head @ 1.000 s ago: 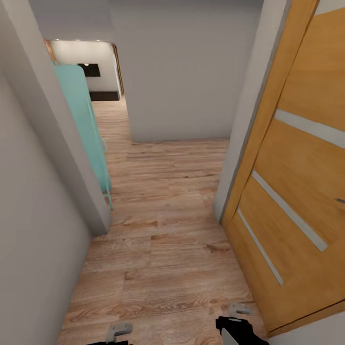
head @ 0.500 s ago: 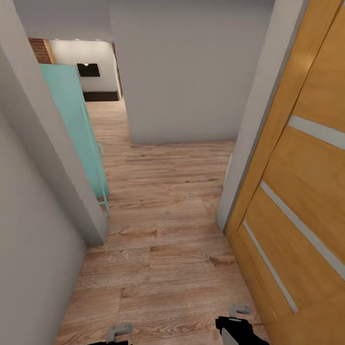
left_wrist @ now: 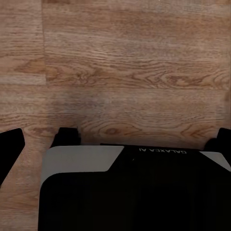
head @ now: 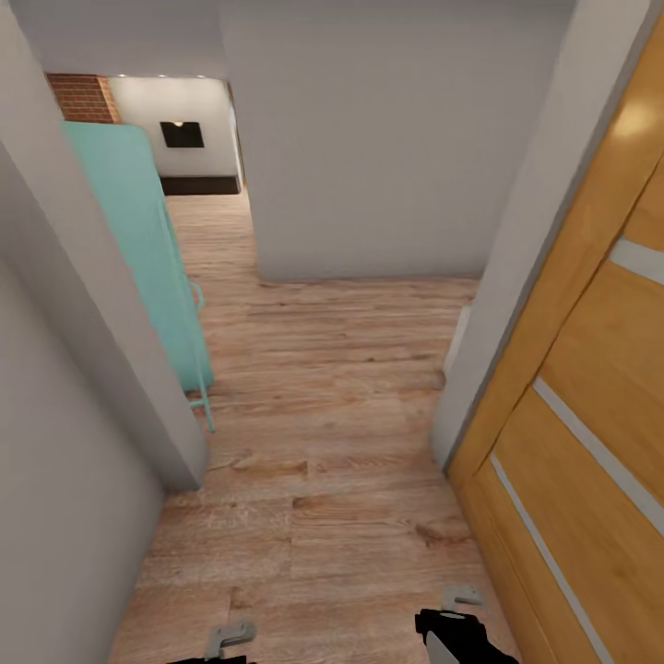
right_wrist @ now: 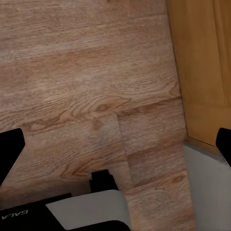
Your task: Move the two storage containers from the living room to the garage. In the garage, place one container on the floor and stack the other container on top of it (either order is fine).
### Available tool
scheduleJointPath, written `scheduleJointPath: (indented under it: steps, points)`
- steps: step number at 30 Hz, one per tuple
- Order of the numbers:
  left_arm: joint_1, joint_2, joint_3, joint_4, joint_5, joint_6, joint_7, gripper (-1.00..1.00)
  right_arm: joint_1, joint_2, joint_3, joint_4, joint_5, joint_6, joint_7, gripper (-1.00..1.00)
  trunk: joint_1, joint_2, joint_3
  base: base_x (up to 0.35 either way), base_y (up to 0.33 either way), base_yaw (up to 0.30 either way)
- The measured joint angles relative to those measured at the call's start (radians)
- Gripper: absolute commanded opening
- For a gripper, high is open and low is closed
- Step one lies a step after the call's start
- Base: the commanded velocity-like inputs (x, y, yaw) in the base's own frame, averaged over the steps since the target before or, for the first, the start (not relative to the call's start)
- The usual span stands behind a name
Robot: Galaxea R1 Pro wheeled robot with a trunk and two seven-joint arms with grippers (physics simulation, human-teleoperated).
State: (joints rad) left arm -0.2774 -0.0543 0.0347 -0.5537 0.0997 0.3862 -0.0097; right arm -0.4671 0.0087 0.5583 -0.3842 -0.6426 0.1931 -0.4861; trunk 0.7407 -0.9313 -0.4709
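Grippers first. Left gripper (left_wrist: 115, 139): dark fingertips sit at opposite edges of the left wrist view, spread wide, nothing between them. Right gripper (right_wrist: 115, 144): fingertips likewise far apart, holding nothing. Both hang above light wood plank flooring (head: 341, 443).

Writing: "GALAXEA AI" in small white letters, read inverted, on the black robot base (left_wrist: 144, 192) below the left wrist camera; part of the same lettering shows in the right wrist view.

Surroundings, head view: narrow passage between grey-white walls (head: 387, 138). Orange wooden door (head: 590, 406) with pale inset stripes stands at right, just beside the right arm. Teal panel (head: 148, 249) leans along the left wall. Beyond, a brick section (head: 85, 97) and a dark rectangle (head: 182, 135) on a white wall.
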Motion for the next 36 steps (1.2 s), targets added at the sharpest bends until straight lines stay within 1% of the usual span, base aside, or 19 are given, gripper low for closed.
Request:
scheduleJointPath:
  steps: [36]
  points:
    - [0.000, 0.000, 0.000, 0.000, 0.000, 0.000, 0.000, 1.00, 0.000, 0.000, -0.001, 0.000, 0.000, 0.000, 0.000, 1.00, 0.000, 0.000, 0.000, 0.326, 0.000, 0.004]
